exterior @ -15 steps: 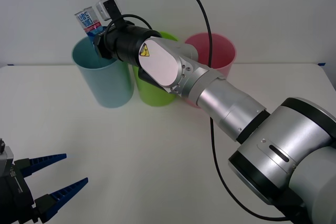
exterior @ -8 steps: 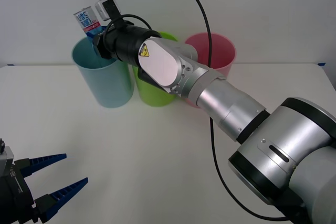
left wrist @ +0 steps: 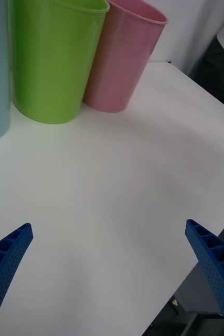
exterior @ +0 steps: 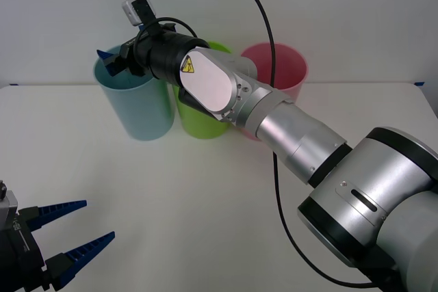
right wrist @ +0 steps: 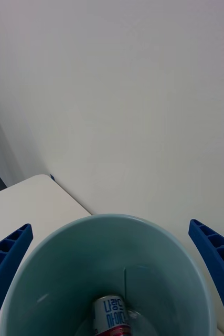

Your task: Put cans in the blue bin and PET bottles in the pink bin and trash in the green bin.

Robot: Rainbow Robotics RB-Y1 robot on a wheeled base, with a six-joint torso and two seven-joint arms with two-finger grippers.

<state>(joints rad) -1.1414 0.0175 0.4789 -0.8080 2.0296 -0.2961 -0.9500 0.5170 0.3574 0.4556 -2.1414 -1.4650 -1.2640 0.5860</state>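
Observation:
My right gripper [exterior: 109, 59] hangs open over the rim of the blue bin [exterior: 137, 104] at the back left of the table. In the right wrist view its blue fingers [right wrist: 4, 262] stand wide apart on either side of the blue bin [right wrist: 64, 262], and the can [right wrist: 110, 316] lies inside at the bottom. The green bin [exterior: 202, 117] and the pink bin [exterior: 284, 66] stand in a row to the right, partly hidden by my right arm. My left gripper [exterior: 72, 230] rests open low at the front left, away from the bins.
The green bin [left wrist: 54, 58] and pink bin [left wrist: 125, 58] stand side by side in the left wrist view, with bare white table [left wrist: 117, 184] before them. A black cable [exterior: 263, 18] loops above my right arm. The table's far edge meets a white wall.
The can was held above the blue bin by my right gripper. Now the gripper is open and the can has dropped into the bin. The left arm has not moved.

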